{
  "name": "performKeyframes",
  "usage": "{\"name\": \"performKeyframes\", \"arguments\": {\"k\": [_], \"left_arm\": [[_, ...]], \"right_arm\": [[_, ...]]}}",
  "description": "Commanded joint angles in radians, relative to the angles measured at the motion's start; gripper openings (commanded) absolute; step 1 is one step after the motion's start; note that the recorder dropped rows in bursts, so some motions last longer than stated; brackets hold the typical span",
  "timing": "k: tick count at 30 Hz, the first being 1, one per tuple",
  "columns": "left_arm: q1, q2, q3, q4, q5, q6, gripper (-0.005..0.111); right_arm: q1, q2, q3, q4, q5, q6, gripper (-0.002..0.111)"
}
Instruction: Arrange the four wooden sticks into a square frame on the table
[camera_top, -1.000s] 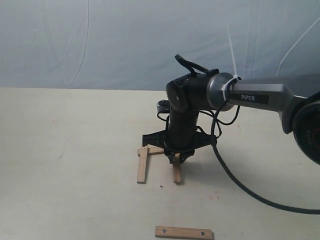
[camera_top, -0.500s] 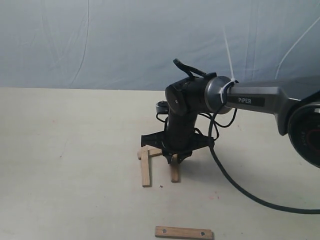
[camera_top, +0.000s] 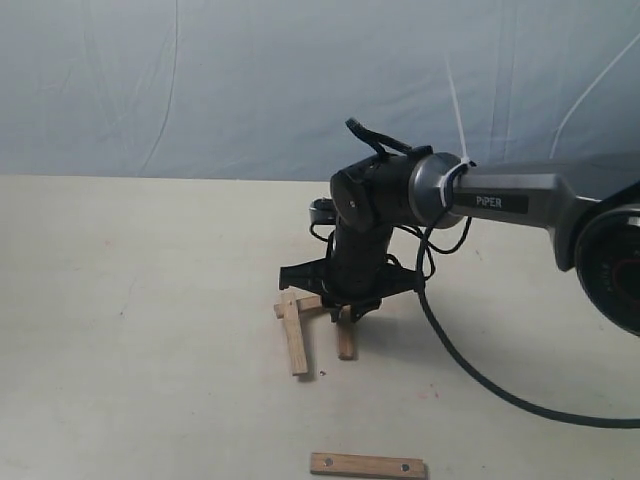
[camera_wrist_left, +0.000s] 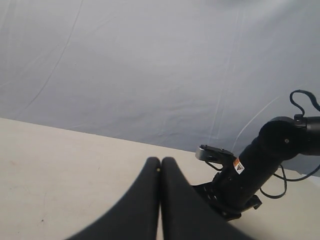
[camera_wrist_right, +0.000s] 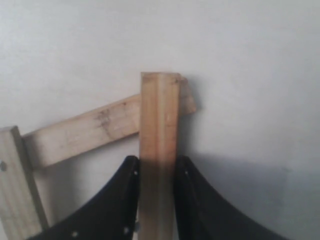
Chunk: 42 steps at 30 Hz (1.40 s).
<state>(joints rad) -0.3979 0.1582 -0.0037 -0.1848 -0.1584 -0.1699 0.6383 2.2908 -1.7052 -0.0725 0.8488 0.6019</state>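
Three wooden sticks lie together mid-table under my right arm. My right gripper (camera_top: 350, 314) (camera_wrist_right: 158, 172) is shut on one stick (camera_top: 346, 340) (camera_wrist_right: 159, 130), whose far end lies across a crosswise stick (camera_top: 307, 303) (camera_wrist_right: 85, 131). A third stick (camera_top: 294, 334) (camera_wrist_right: 15, 185) lies slanted to the left, overlapping the crosswise one's other end. The fourth stick (camera_top: 366, 466), with dark holes near its ends, lies alone at the front edge of the table (camera_top: 130, 380). My left gripper (camera_wrist_left: 160, 165) is shut with nothing in it, pointing toward the right arm (camera_wrist_left: 260, 165); it does not show in the exterior view.
A black cable (camera_top: 480, 385) trails from the right arm over the table on the right. A blue-grey sheet (camera_top: 200, 90) hangs behind the table.
My right gripper has shifted slightly left and back with its stick. The left stick of the group has swung, its near end now pointing more to the right.
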Motion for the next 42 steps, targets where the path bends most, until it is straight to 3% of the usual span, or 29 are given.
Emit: {"name": "performKeyframes", "arguments": {"k": [1, 8, 14, 20, 26, 34, 42], "left_arm": [[-0.003, -0.004, 0.004, -0.009, 0.001, -0.005, 0.0], [-0.003, -0.004, 0.004, -0.005, 0.003, -0.005, 0.0], [-0.003, -0.004, 0.004, -0.005, 0.009, -0.005, 0.0], [-0.003, -0.004, 0.004, -0.005, 0.009, -0.007, 0.0], [-0.003, -0.004, 0.004, -0.005, 0.02, -0.009, 0.0], [-0.003, -0.004, 0.004, -0.005, 0.024, -0.009, 0.0], [-0.003, -0.004, 0.004, -0.005, 0.024, -0.009, 0.0]], "right_arm": [[-0.001, -0.041, -0.006, -0.057, 0.092, -0.021, -0.001], [-0.001, -0.154, 0.046, -0.154, 0.237, 0.044, -0.001], [0.004, -0.294, 0.309, -0.14, 0.092, 0.178, -0.001], [0.076, -0.349, 0.507, -0.135, -0.047, 0.348, -0.001], [0.143, -0.349, 0.517, -0.142, -0.072, 0.404, -0.001], [0.16, -0.34, 0.528, -0.157, 0.004, 0.422, -0.001], [0.16, -0.34, 0.59, -0.157, -0.053, 0.449, -0.001]]}}
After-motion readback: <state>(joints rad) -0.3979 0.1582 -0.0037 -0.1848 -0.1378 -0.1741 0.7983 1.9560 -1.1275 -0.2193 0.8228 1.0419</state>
